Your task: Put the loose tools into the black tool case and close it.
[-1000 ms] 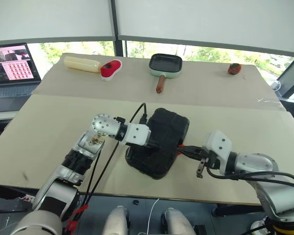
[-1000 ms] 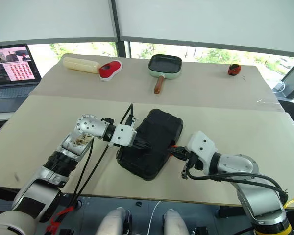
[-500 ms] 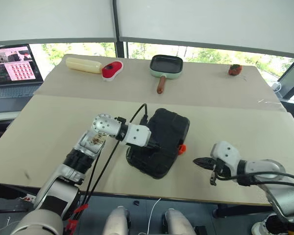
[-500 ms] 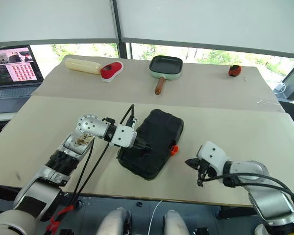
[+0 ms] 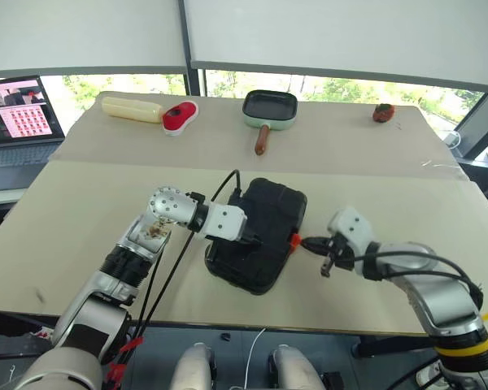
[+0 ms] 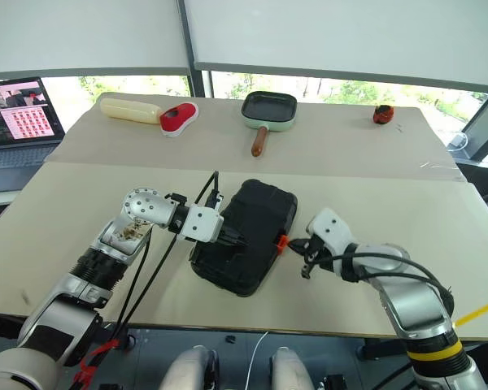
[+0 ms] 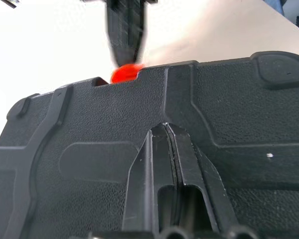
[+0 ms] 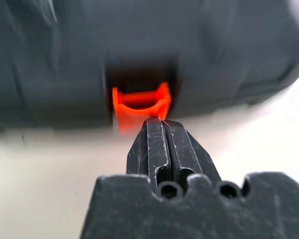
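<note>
- Since half a second ago the right gripper (image 6: 291, 243) has swung back in from the bare table to the case's side edge; a second ago it was in much the same spot. The left gripper (image 5: 256, 240) has not shifted.
- The black tool case (image 5: 260, 231) lies shut near the middle of the front table (image 5: 81, 211), its long axis running from near-left to far-right. No loose tools lie on the table, so I judge them already inside.
- Left gripper: fingers pressed together, holding nothing, tips resting on the lid, apparently pinning it down.
- Right gripper: fingers likewise clamped together and empty, pointing at the small orange latch (image 8: 139, 106), which stands out from the case's right-hand edge. In the right wrist view the tips sit just in front of the latch; whether they touch it I cannot tell.
- The coming move turns on this: the latch lies straight ahead of the right fingertips, on the side of the case facing that arm, so the right arm is the nearer one, and a short push toward the case should snap it home.
- Risk: the case may slide if the left gripper lets up.
</note>
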{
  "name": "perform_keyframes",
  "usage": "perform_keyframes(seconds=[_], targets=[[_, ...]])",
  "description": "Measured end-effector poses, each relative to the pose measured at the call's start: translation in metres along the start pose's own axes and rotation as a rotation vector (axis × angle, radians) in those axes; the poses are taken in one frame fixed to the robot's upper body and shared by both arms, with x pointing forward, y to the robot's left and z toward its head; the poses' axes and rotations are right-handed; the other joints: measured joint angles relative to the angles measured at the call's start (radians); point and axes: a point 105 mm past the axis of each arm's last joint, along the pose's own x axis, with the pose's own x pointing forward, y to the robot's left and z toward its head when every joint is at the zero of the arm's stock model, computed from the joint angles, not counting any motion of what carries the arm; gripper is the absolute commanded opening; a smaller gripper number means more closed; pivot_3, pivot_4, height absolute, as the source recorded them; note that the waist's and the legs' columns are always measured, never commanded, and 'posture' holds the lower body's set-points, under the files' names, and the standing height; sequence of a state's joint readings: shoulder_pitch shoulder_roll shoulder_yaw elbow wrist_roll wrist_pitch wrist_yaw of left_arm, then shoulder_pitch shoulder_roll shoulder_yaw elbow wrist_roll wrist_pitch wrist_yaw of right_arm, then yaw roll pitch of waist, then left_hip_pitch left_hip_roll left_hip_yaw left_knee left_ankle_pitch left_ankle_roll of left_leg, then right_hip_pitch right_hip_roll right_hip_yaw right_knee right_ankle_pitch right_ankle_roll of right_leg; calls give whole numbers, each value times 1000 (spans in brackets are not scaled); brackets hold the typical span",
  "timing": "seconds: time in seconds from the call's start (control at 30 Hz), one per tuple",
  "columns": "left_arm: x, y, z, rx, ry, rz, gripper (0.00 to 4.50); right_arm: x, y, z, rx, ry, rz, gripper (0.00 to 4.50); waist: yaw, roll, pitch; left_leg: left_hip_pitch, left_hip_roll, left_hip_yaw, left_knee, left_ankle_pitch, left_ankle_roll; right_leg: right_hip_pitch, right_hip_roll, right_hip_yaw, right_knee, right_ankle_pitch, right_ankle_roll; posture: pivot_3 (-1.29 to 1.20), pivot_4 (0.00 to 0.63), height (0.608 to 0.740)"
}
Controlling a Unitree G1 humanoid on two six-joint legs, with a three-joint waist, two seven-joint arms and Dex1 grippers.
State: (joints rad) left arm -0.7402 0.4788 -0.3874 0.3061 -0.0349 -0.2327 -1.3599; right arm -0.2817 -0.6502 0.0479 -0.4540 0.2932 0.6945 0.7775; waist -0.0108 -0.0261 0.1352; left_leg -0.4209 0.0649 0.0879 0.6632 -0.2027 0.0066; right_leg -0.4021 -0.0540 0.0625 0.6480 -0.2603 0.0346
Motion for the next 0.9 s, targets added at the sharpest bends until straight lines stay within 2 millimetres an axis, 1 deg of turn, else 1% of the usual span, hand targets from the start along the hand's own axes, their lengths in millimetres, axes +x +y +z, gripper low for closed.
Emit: perform_keyframes(seconds=[0.03, 0.1, 0.27, 0.3, 0.33, 0.37, 0.4, 0.43, 0.47, 0.5, 0.53, 0.57, 0.67, 0.7, 0.73, 0.77, 0.83, 0.9], targets=[[2, 0, 0, -3, -4, 4, 53, 0, 3, 11, -31, -33, 11, 0, 2, 0, 0, 0, 0, 0, 0, 0, 0, 0, 0, 0, 0, 0, 0, 0, 150, 740], [4, 1, 1, -2, -13, 10, 53, 0, 7, 16, -34, -49, 28, 0, 15, 0, -1, 0, 0, 0, 0, 0, 0, 1, 0, -1, -1, 0, 0, 0, 150, 740], [4, 1, -1, -10, -12, 22, 53, -5, 8, 0, -15, 20, 34, 0, 21, 0, -1, -1, -2, 1, 0, 0, 0, 0, -2, 0, -1, 0, 1, 0, 150, 740], [2, 1, -2, -19, -8, 30, 18, -8, 7, -2, -15, 32, 33, 288, 20, 0, -1, -1, -2, 1, 0, 0, 0, 0, -2, 0, -1, 0, 1, 0, 150, 740], [-1, 3, -3, -36, -6, 46, 274, -10, 6, -3, -9, 34, 37, 580, 19, 0, -1, -1, -2, 1, 0, 0, 0, 0, -2, 0, -1, 0, 1, 0, 150, 740], [-4, 3, -4, -64, -8, 61, 547, -16, 4, -4, 0, 40, 40, 770, 19, 0, -1, -1, -2, 0, 0, 0, 0, -1, -2, 0, -1, 0, 1, 0, 150, 740], [-8, 3, -6, -89, -12, 79, 765, -21, 2, -5, 11, 47, 41, 1081, 17, 0, 0, -1, -1, 0, 0, 0, 0, -1, -1, 0, -1, 0, 1, 0, 150, 740], [-17, 2, -8, -139, -13, 96, 1141, -30, 2, -8, 25, 56, 57, 1431, 12, -1, 0, -2, 0, 0, 0, 0, 0, -2, -1, 0, -1, 0, 0, 0, 150, 740], [-27, 0, -11, -185, -8, 111, 1379, -39, 2, -11, 39, 73, 74, 1699, 6, -1, 0, -2, 0, 0, -2, 0, 0, -2, -1, 0, -1, 0, 0, 0, 150, 740], [-41, -4, -17, -233, 12, 131, 1830, -49, 1, -14, 55, 89, 87, 2085, -2, -1, 0, -1, 0, 0, -3, 0, 0, -2, 0, 0, -1, -1, -1, 0, 150, 740], [-56, -6, -23, -287, 32, 152, 2107, -57, 0, -15, 68, 90, 102, 2349, -8, -1, 0, -1, 1, 0, -3, 0, 0, -2, 1, 0, -1, -1, -1, 0, 150, 740], [-77, -13, -30, -362, 65, 176, 2539, -70, 0, -15, 91, 92, 130, 2778, -15, -1, 1, -1, 2, -1, -4, 0, 0, -3, 2, 1, 0, -1, -2, 0, 150, 740], [-115, -29, -43, -527, 116, 223, 3607, -93, -5, -20, 138, 107, 158, 3797, -17, -1, 2, -1, 2, -1, -4, 0, 0, -3, 2, 0, 0, -2, -2, 0, 150, 740], [-125, -35, -44, -585, 112, 232, 3884, -99, -5, -21, 155, 109, 182, 4126, -15, -2, 3, -1, 2, -1, -4, 0, 0, -3, 2, 0, 0, -2, -1, 0, 150, 740], [-142, -43, -46, -661, 123, 249, 4229, -108, -5, -22, 181, 112, 204, 4411, -15, -4, 5, -1, 2, 0, -4, 0, 0, -4, 1, 0, 0, -3, -1, 0, 150, 740], [-162, -51, -47, -724, 146, 281, 4453, -116, -9, -23, 201, 116, 206, 4496, -15, -7, 7, -1, 3, 0, -4, 0, 0, -4, 1, 0, 0, -3, -2, 0, 150, 740], [-188, -53, -42, -753, 160, 344, 4453, -127, -16, -22, 218, 103, 194, 4496, -10, -9, 8, -1, 2, 0, -4, 0, 0, -4, -1, 0, -1, -2, -2, 0, 150, 740], [-193, -52, -39, -746, 146, 366, 4453, -127, -15, -20, 221, 87, 211, 4496, -2, -9, 8, -1, 0, 1, -4, 0, 0, -4, -3, -1, -1, -3, -1, 0, 150, 740]])
